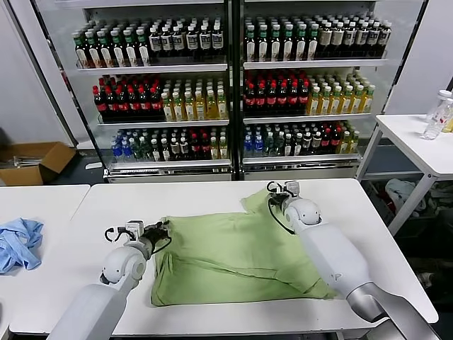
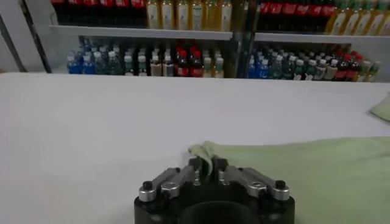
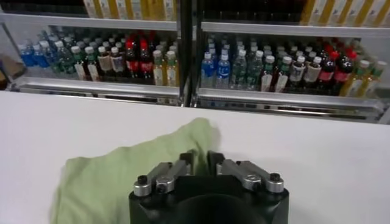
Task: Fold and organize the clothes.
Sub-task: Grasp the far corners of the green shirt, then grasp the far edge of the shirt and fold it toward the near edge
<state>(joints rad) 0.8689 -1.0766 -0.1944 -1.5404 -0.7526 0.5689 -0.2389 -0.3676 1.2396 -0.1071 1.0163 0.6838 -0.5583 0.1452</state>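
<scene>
On my left wrist feed the left gripper (image 2: 205,165) had its jaws pinched together on a corner of the shirt (image 2: 304,176), a little tuck of green cloth bunched between the fingers (image 2: 196,167). Same story on the right: the right gripper (image 3: 199,159) was clamped onto a sleeve edge, the fabric rising in a small hump just ahead of the jaws.

From the head camera I saw the left gripper (image 1: 159,229) at the shirt's left edge and the right gripper (image 1: 272,190) at its far right corner, toward the table's back edge.

The shirt (image 1: 226,258) lay mostly flat across the middle of the white table (image 1: 212,195), plain light green side up, softly wrinkled, its near hem close to the table's front edge. I could not see its collar or any print.

A blue cloth (image 1: 18,242) sat crumpled on the neighbouring table to the left, and drink shelves (image 1: 233,85) stood behind.
</scene>
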